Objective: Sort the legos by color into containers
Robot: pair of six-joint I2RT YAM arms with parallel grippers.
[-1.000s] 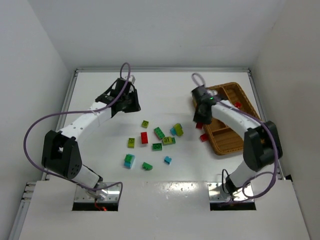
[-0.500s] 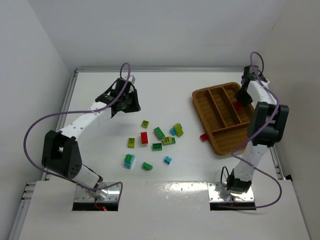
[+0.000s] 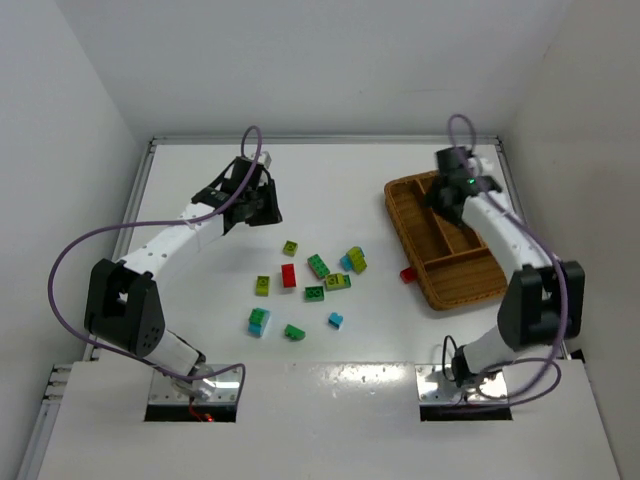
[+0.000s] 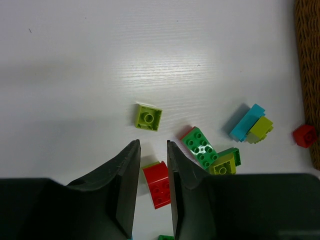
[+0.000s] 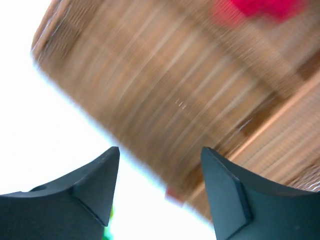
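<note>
Several legos lie loose mid-table: a red one (image 3: 289, 275), a dark green one (image 3: 318, 265), yellow-green ones (image 3: 290, 247) and a cyan one (image 3: 335, 320). Another red lego (image 3: 408, 274) rests against the outside of the wicker tray (image 3: 440, 285), whose sections are the containers. My left gripper (image 3: 255, 202) hangs above the table behind the pile, partly open with nothing in it; a red lego (image 4: 159, 184) shows far below. My right gripper (image 3: 450, 185) hovers over the tray's back, open and empty (image 5: 160, 160). A blurred red lego (image 5: 257, 7) lies in the tray.
The tray's woven edge (image 4: 307, 75) shows at the right of the left wrist view, with a red lego (image 4: 304, 135) beside it. White walls close in the table at the back and both sides. The right wrist view is motion-blurred.
My right arm swung from the tray's left edge to its far right side, then back over the tray's rear, and its jaws opened. The left arm stayed put.
</note>
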